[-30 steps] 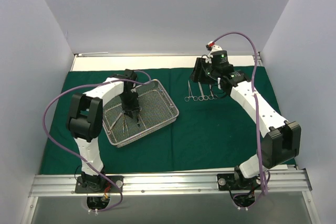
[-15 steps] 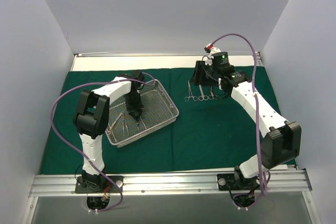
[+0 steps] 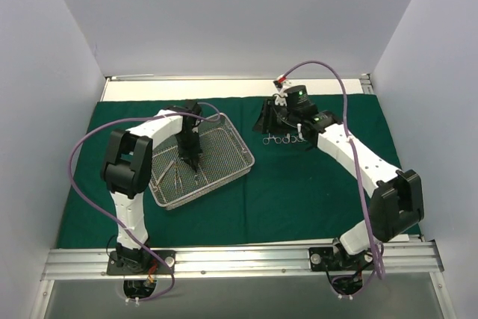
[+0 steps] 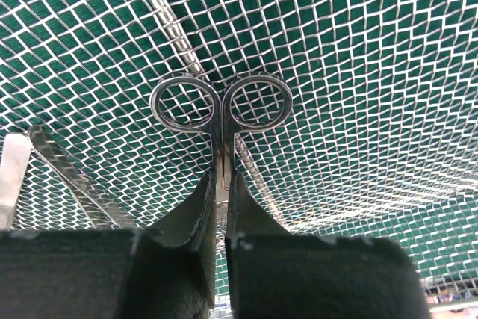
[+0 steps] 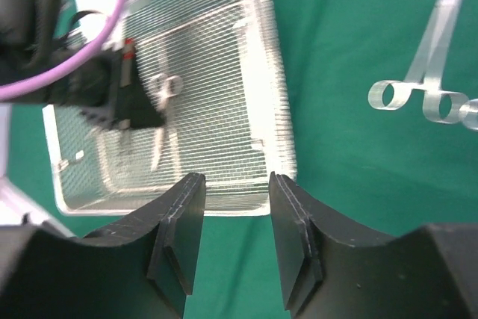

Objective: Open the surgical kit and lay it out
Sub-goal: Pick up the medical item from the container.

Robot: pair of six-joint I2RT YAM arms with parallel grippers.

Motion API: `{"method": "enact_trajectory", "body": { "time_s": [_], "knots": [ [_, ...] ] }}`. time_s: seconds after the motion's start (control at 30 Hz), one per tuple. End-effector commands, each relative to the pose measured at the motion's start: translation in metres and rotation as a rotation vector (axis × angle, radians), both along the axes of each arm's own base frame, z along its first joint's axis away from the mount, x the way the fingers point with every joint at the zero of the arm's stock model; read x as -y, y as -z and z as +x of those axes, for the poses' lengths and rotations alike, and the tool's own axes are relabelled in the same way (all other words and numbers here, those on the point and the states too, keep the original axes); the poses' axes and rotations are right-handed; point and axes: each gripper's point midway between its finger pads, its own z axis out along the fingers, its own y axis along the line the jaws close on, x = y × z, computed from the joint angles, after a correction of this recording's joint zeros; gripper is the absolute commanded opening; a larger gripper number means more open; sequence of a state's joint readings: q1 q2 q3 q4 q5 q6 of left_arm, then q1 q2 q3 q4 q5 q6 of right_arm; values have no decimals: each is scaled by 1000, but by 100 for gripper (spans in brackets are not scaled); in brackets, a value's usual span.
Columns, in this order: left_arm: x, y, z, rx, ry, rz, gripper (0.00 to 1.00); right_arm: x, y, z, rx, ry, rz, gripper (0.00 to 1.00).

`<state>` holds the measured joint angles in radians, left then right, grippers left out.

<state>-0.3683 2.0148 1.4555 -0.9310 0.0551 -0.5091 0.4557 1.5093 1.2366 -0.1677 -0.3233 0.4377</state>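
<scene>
The dark green cloth (image 3: 299, 184) lies spread over the table. The silver wire-mesh tray (image 3: 237, 166) sits on its left half. My left gripper (image 3: 191, 160) is down inside the tray, shut on a steel scissor-handled instrument (image 4: 221, 106) whose two finger rings stick out past the fingertips. Other slim instruments (image 3: 175, 178) lie in the tray. My right gripper (image 3: 266, 119) is open and empty, above the cloth beside a row of laid-out instruments (image 3: 282, 139); one shows in the right wrist view (image 5: 429, 72), with the tray (image 5: 278, 117) beyond.
A bare white strip of table (image 3: 224, 89) runs behind the cloth. White walls close in the back and both sides. A metal rail (image 3: 239, 259) runs along the near edge. Another instrument (image 4: 63, 169) lies left of my left fingers.
My right gripper has swung left, away from above the laid-out row towards the tray. My left gripper has shifted slightly within the tray and stayed low.
</scene>
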Motion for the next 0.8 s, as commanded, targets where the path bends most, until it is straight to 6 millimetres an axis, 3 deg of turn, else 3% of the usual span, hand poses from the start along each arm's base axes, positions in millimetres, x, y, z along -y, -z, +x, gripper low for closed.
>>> {"method": "enact_trajectory", "body": {
  "time_s": [0.0,0.27,0.77],
  "knots": [
    [3,-16,8,62,39,-67,2,-40,-16,-2,23,-34,130,39],
    [4,-28,8,88,73,-120,2,-83,4,10,-40,-8,284,34],
    [4,-59,12,142,54,-240,2,-141,29,1,-117,-57,389,38]
  ]
}}
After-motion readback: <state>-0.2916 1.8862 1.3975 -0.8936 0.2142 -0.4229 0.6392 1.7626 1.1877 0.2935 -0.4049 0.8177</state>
